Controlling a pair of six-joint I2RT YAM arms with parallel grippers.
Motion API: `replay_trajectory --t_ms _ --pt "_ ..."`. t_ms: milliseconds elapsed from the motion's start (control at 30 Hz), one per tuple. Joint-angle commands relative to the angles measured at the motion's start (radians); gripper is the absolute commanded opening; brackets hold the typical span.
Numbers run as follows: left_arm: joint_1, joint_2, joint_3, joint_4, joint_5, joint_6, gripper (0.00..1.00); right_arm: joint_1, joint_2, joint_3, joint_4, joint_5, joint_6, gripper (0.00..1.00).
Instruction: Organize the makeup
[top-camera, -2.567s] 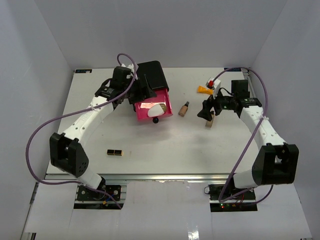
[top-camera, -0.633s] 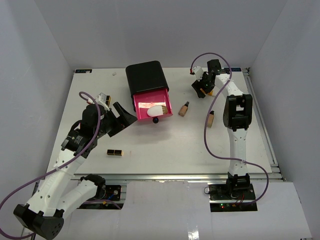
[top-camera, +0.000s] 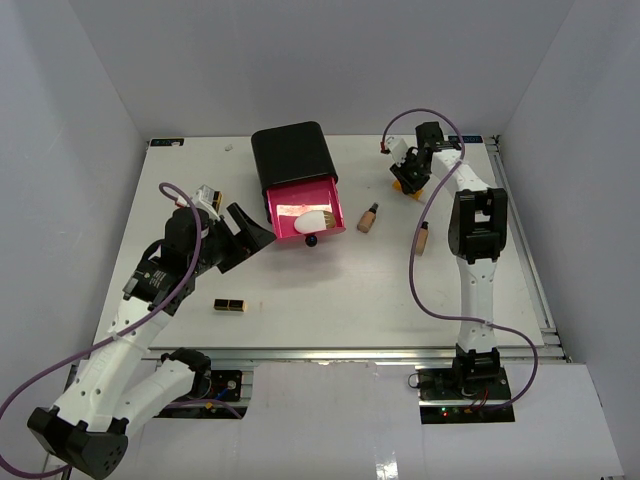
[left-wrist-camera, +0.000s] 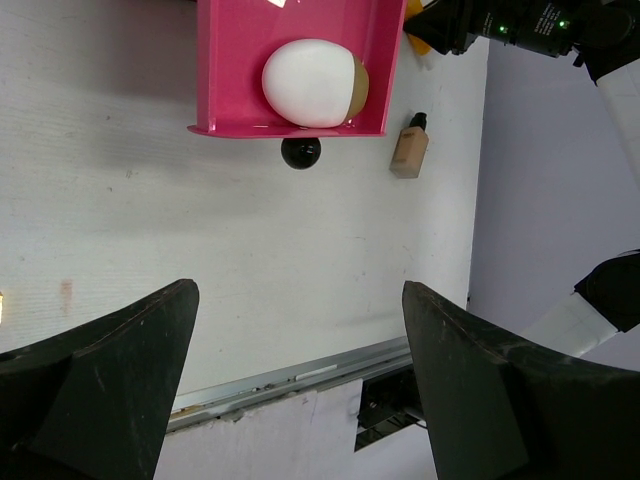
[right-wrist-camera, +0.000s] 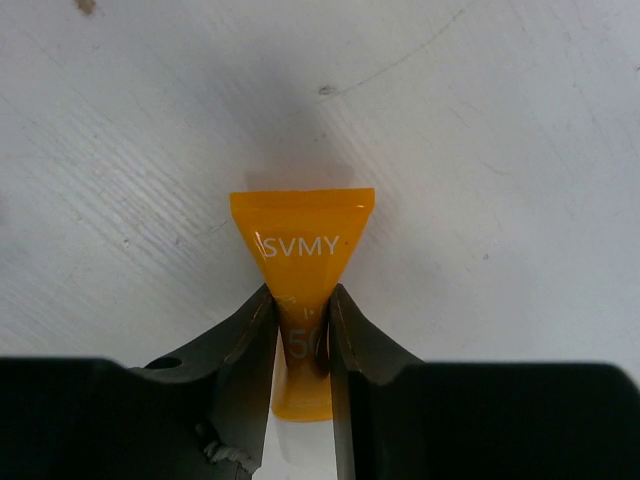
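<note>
We have the right gripper (right-wrist-camera: 302, 297) clamped on the orange tube (right-wrist-camera: 300, 235) at its narrow neck, far right on the table (right-wrist-camera: 500, 120), likely for a firm lift. Our left gripper (left-wrist-camera: 300, 300) hangs wide apart, empty.

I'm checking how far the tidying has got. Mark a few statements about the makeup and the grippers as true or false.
1. The right gripper pinches the orange tube between its fingers. True.
2. The egg shape lies on the table beside the drawer. False: it lies inside the open pink drawer.
3. The left gripper holds the lipstick case. False: its jaws are wide open and empty, and the case lies on the table.
4. A tan bottle and a second tan bottle are on the table, outside the drawer. True.
</note>
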Motion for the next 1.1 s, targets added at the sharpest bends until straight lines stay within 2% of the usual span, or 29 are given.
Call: replay_trajectory --t_ms 0,267,467,567,667,800,1067 --pt "0.005 -0.006 -0.014 0.027 0.023 -0.001 0.94 -0.009 -0.133 -0.092 -0.049 -0.068 -0.008 0.19" --pt "0.006 -0.015 -0.05 0.075 0.053 0.001 0.94 -0.011 -0.373 -0.3 0.004 -0.276 0.057 0.16" --pt "0.006 -0.016 -0.061 0.093 0.063 0.008 0.94 0.042 -0.541 -0.329 -0.017 -0.42 0.081 0.16" --pt "0.006 -0.022 -0.076 0.1 0.066 0.015 0.94 0.124 -0.613 -0.318 -0.043 -0.465 0.062 0.16" --pt "0.005 -0.028 -0.092 0.104 0.07 0.016 0.94 0.211 -0.651 -0.286 -0.05 -0.451 0.042 0.17" --pt "0.006 -0.053 -0.116 0.109 0.074 0.017 0.94 0.361 -0.632 -0.238 -0.057 -0.359 0.006 0.18" --pt "0.005 -0.124 -0.191 0.109 0.09 -0.001 0.94 0.519 -0.46 -0.078 -0.064 -0.168 -0.055 0.18"
